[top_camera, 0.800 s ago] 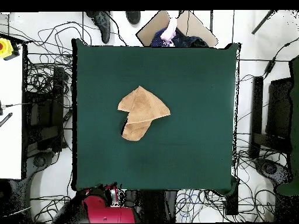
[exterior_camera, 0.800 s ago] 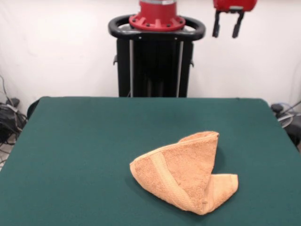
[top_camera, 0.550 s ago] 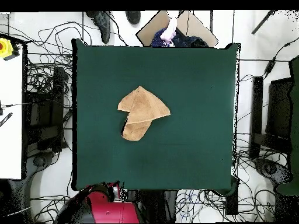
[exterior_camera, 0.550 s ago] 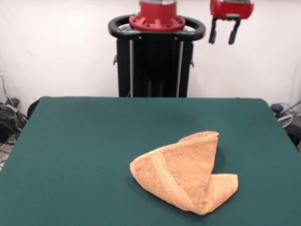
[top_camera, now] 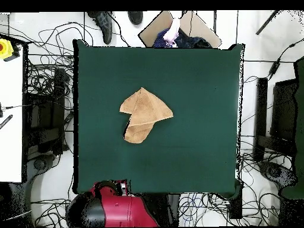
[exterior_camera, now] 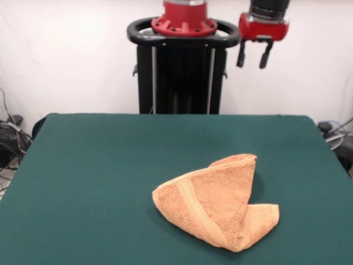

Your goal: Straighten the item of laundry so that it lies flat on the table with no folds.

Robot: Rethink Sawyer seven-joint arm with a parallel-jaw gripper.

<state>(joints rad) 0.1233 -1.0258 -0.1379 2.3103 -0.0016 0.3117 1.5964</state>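
The item of laundry (exterior_camera: 216,201) is a peach-tan terry towel, folded over itself into a rough triangle with a woven band along one edge. It lies on the dark green table (exterior_camera: 99,176), right of centre in the front view; in the overhead view the towel (top_camera: 144,114) sits a little left of the table's (top_camera: 196,83) middle. My gripper (exterior_camera: 253,62) hangs high above the table's far edge, well clear of the towel, open with two black fingers apart and nothing between them. The overhead view shows only the red arm (top_camera: 116,206) at the table's bottom edge.
A black pedestal (exterior_camera: 182,77) stands behind the table's far edge. Cables and dark equipment (top_camera: 44,107) crowd the floor on both sides of the table. A person's shoes (top_camera: 107,22) show beyond the top edge in the overhead view.
The gripper has come down and moved left in the front view, staying open. The red arm has slid right along the table's bottom edge in the overhead view. The towel has not moved.
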